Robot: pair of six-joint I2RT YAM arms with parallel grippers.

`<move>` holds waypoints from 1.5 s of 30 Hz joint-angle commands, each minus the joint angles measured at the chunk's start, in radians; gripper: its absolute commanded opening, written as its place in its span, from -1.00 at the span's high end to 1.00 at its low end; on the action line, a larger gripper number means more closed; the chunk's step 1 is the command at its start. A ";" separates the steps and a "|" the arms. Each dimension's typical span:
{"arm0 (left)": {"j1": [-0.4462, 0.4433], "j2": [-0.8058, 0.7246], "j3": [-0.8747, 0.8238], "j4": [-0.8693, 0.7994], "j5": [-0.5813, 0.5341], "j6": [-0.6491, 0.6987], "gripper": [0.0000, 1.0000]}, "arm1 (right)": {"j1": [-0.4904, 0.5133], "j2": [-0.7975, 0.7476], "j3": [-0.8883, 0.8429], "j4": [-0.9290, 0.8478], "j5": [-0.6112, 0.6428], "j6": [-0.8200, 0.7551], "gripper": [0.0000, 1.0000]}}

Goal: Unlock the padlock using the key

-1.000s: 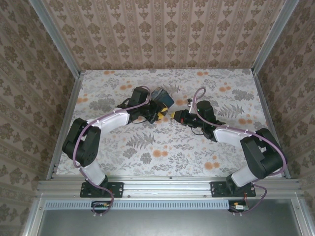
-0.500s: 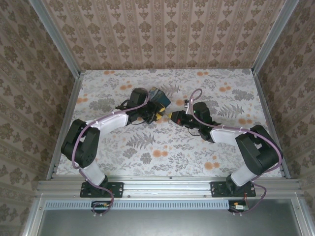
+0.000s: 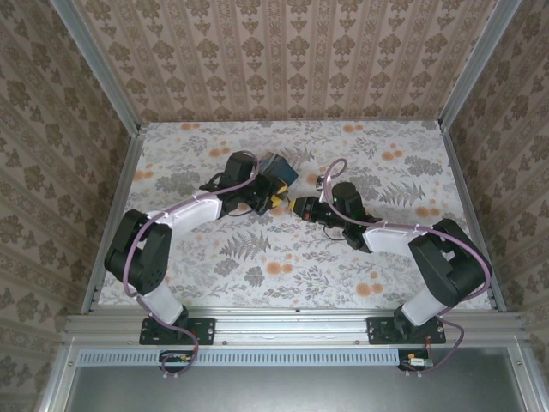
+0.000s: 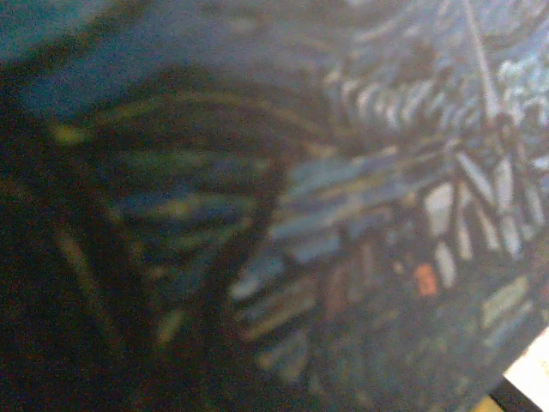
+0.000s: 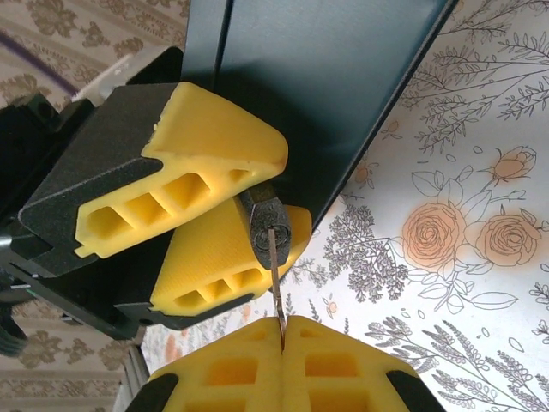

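The padlock [image 3: 280, 168] is a small grey metal lock held off the table by my left gripper [image 3: 271, 196]. The swirl print [image 4: 369, 197] of a dark blue box is pressed close to the lens in the left wrist view. In the right wrist view the left gripper [image 5: 290, 202] has its yellow fingers [image 5: 206, 146] shut on the padlock [image 5: 326, 86], pinching the grey metal keyhole end [image 5: 268, 225]. My right gripper [image 5: 281, 331] is shut on the key [image 5: 274, 279], a thin brown sliver standing up from its yellow pads [image 5: 339, 360]. The key's tip sits in the keyhole slot. My right gripper [image 3: 299, 208] is just right of the left one.
The floral tabletop [image 3: 283, 257] stretches around both arms, with patterned walls [image 3: 292, 60] on three sides. A metal rail [image 3: 292, 322] runs along the near edge. Bare tabletop [image 5: 463, 232] lies below and right of the grippers.
My right gripper has moved left with the key until it meets the padlock's keyhole end. The left gripper and padlock have barely moved.
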 commanded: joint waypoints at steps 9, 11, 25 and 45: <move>0.069 -0.051 0.049 -0.238 0.123 0.288 0.74 | -0.009 -0.035 0.026 -0.150 -0.222 -0.242 1.00; 0.079 -0.051 0.053 -0.258 0.126 0.300 0.74 | -0.010 -0.037 0.021 -0.184 -0.230 -0.256 1.00; 0.078 -0.065 0.086 -0.348 0.196 0.311 0.74 | 0.005 0.005 0.026 -0.077 -0.223 -0.204 1.00; 0.076 -0.083 0.042 -0.282 0.193 0.284 0.74 | 0.006 0.083 0.055 0.024 -0.261 -0.100 1.00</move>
